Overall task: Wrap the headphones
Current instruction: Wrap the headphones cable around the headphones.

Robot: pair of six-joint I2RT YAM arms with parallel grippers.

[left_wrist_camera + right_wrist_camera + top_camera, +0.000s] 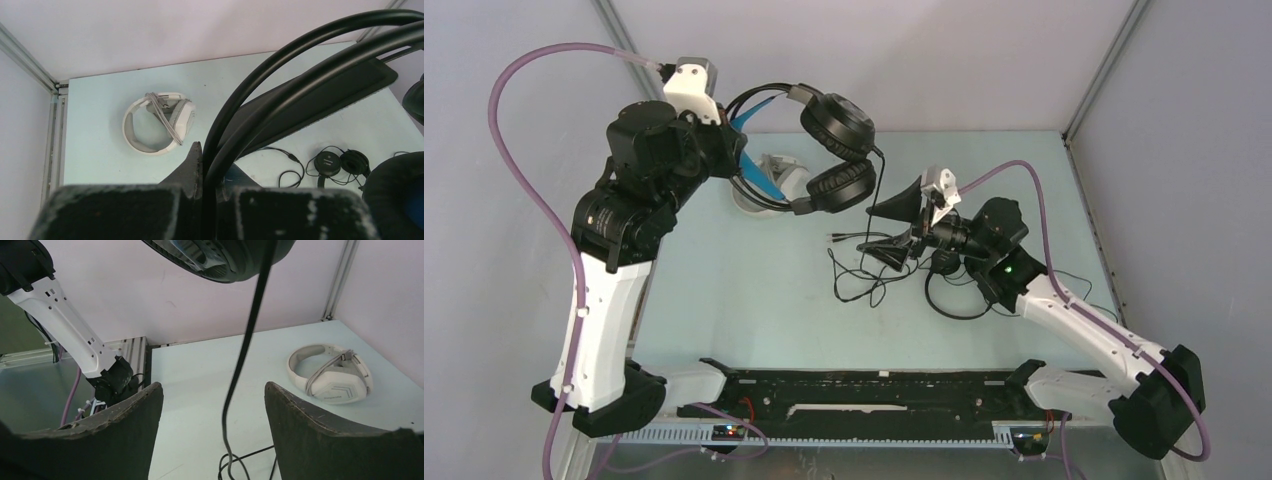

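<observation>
- Black/blue headphones (836,150): up in the air over the far-left part of the desk (754,300), hung by the headband (300,55).
- Its cable (245,355): drops loose from one cup to a tangle on the desk, approx mid.
- Left claw (209,187): pinched shut on the headband.
- Right claw (214,400): wide open, holding nothing. Cable hangs between the fingers, doesn't look to touch either.
- White-grey set (159,122): lies by the far edge, left of mid. Grey cord looks wound round it, so prob. done.
- Slim black set (340,162): flat toward the right edge, cord loose around it, not started.
- Progress, my guess: 1 of 3 wrapped, 2nd in hand w/ cable unwound, 3rd to go.
</observation>
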